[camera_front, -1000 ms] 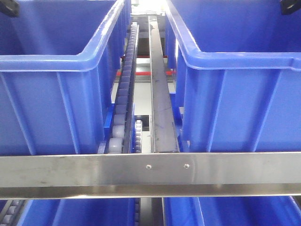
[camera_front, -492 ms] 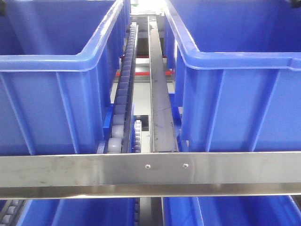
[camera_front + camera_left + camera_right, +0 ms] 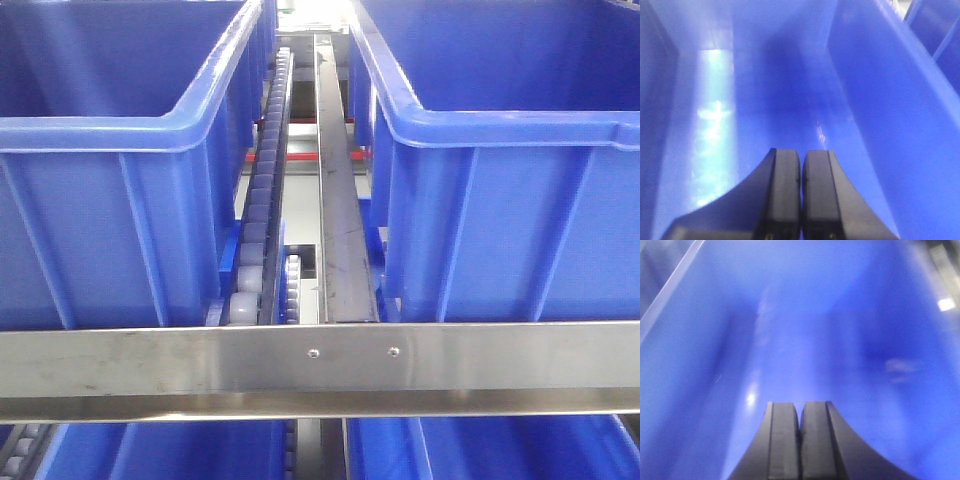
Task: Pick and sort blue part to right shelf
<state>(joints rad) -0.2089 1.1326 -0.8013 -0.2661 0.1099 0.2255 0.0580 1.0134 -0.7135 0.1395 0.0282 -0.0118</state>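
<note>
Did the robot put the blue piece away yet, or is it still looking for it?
Nothing looks done yet. The blue part shows in no view. The left gripper and the right gripper are both shut with nothing between the fingers, each pointing into a blue bin. Finding, grabbing and sorting the part are all left.

left blue bin (image 3: 120,180) | right blue bin (image 3: 520,190) | roller track (image 3: 262,210) between (steel rail (image 3: 300,372) in front)
</note>
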